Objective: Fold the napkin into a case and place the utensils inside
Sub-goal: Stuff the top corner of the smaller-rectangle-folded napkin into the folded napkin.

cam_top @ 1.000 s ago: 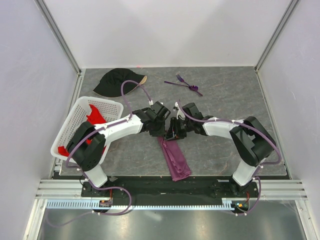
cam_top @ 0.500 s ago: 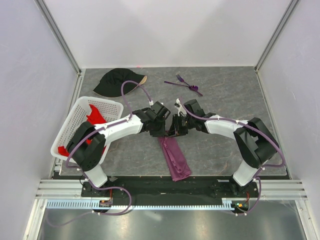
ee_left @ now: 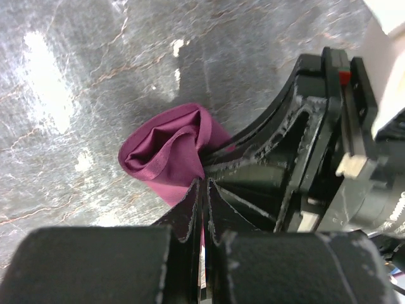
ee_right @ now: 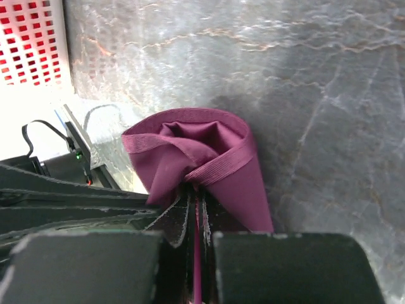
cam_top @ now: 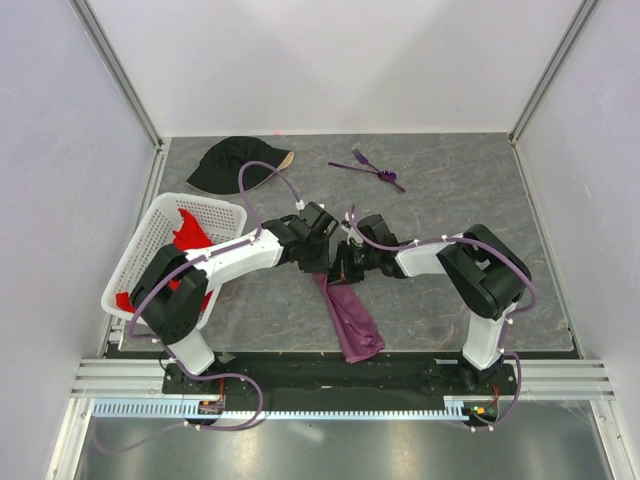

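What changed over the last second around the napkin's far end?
The right gripper slid left toward the left gripper and shut its jaws on the napkin at its far end. The left gripper stayed clamped on that same end. The utensils, black cap and white basket did not move.

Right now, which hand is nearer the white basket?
Left. The left hand pinches the napkin's far end on the side facing the basket. The right hand pinches the same end from the other side, slightly farther away.
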Robot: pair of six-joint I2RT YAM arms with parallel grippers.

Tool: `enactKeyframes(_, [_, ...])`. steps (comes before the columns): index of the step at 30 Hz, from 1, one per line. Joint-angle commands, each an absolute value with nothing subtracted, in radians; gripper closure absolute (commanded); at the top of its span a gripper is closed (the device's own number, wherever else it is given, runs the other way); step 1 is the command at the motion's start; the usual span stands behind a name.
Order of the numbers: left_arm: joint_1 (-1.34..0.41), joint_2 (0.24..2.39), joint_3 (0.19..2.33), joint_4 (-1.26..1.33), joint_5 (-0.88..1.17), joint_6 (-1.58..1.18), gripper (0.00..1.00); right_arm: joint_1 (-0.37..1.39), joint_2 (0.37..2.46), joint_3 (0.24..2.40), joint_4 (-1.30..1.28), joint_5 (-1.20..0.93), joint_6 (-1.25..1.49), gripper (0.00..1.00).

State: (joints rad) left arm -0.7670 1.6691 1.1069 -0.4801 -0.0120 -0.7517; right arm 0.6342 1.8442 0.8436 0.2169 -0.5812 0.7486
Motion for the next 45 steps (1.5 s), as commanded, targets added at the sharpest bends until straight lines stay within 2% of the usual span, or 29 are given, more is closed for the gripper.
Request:
enactKeyframes(1, [-0.761, 1.654, 1.085, -0.428, 0.015, -0.793, 0.98, 0.621, 1.839, 0.828, 0.307, -0.592, 0.755, 0.97])
enactKeyframes(2, [-0.761, 1.652, 1.078, -0.428, 0.011, -0.793, 0.98, 0.62, 1.836, 0.842, 0.272, -0.594, 0.736, 0.87])
enactKeyframes(4, [-0.759, 1.651, 1.072, -0.426, 0.011, -0.793, 0.98, 0.611, 1.803, 0.859, 0.212, -0.611, 0.707, 0.83])
enactKeyframes(5, [-0.759, 1.649, 1.071, -0.428, 0.011, -0.793, 0.98, 0.606, 1.786, 0.858, 0.193, -0.606, 0.697, 0.76])
enactKeyframes(8, [-0.759, 1.641, 1.062, -0.433, 0.005, -0.792, 0.98, 0.592, 1.726, 0.862, 0.094, -0.594, 0.646, 0.68])
enactKeyframes(13, [-0.759, 1.641, 1.065, -0.436, 0.008, -0.788, 0.98, 0.58, 1.658, 0.838, 0.018, -0.592, 0.608, 0.59])
enactKeyframes(16, [-0.759, 1.634, 1.065, -0.437, 0.011, -0.79, 0.98, 0.569, 1.646, 0.825, 0.017, -0.588, 0.601, 0.58])
enactKeyframes(21, [-0.759, 1.625, 1.062, -0.44, 0.009, -0.785, 0.98, 0.565, 1.667, 0.842, 0.021, -0.594, 0.587, 0.58])
enactKeyframes(31, [-0.759, 1.634, 1.072, -0.44, 0.015, -0.785, 0.98, 0.566, 1.706, 0.854, 0.103, -0.615, 0.643, 0.69])
enactKeyframes(37, [-0.759, 1.623, 1.095, -0.442, 0.014, -0.785, 0.98, 0.594, 1.793, 0.845, 0.201, -0.629, 0.687, 0.87])
enactKeyframes(45, [-0.756, 1.663, 1.072, -0.407, 0.078, -0.814, 0.98, 0.629, 1.876, 0.876, 0.296, -0.627, 0.753, 0.88])
